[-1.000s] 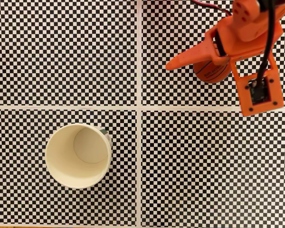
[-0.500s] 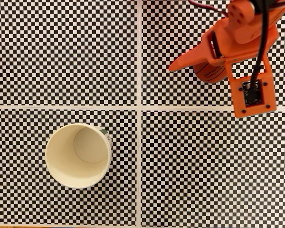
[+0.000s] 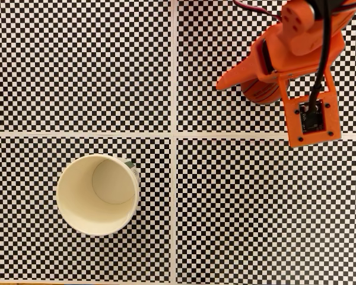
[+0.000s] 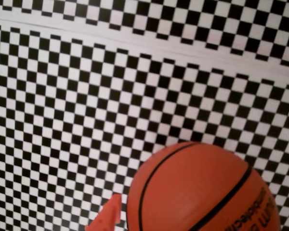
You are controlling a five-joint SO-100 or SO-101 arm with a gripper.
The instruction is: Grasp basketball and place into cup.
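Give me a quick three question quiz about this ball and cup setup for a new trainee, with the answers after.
1. True or false: the basketball already lies inside the cup.
2. In the fixed view, the cup stands in which quarter of the checkered mat? A upper right, B lower left, C lower right.
3. Fill in: in the fixed view, the gripper sits over the ____.

Key: 1 false; 2 B; 3 basketball.

- Black-and-white checkered table surface [image 3: 237,208], split into four panels by pale lines.
- On lower-left panel in fixed view: upright cream cup [image 3: 98,195], mouth up.
- On upper-right panel: orange basketball [image 4: 202,192], well apart from cup.
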